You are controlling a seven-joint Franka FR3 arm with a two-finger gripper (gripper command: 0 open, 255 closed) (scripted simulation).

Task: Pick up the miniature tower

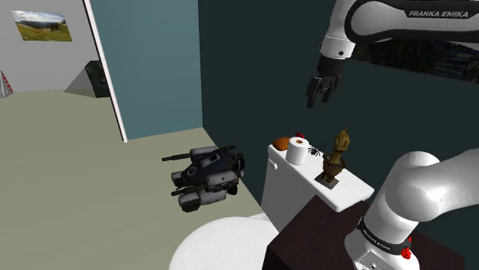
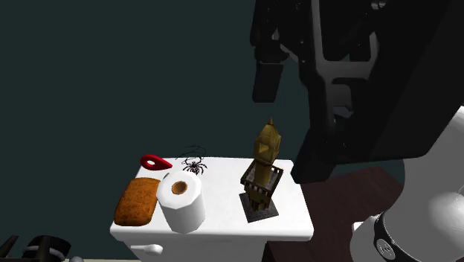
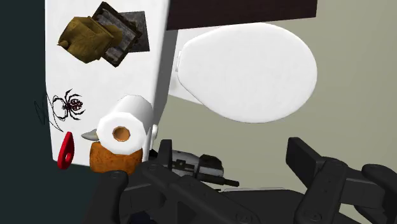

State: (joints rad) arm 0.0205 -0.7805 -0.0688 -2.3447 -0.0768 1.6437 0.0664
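Observation:
The miniature tower (image 1: 336, 157) is a brass-coloured spire on a dark square base. It stands upright on the white toilet tank lid (image 1: 349, 193), near the end closest to my stand. From the second exterior view the tower (image 2: 264, 167) is at the lid's right end. My black gripper (image 1: 321, 90) hangs in the air well above the lid, towards the tower's end, touching nothing. In the wrist view its fingers (image 3: 146, 191) stand apart and open, with the tower (image 3: 89, 38) at the upper left and nothing between them.
Also on the lid are a toilet paper roll (image 2: 182, 199), a brown loaf (image 2: 136, 201), a red piece (image 2: 155, 161) and a black spider (image 2: 193, 165). A dark toy vehicle (image 1: 206, 175) lies on the floor beside the white toilet seat (image 1: 222, 242). A dark teal wall (image 1: 253, 61) stands behind.

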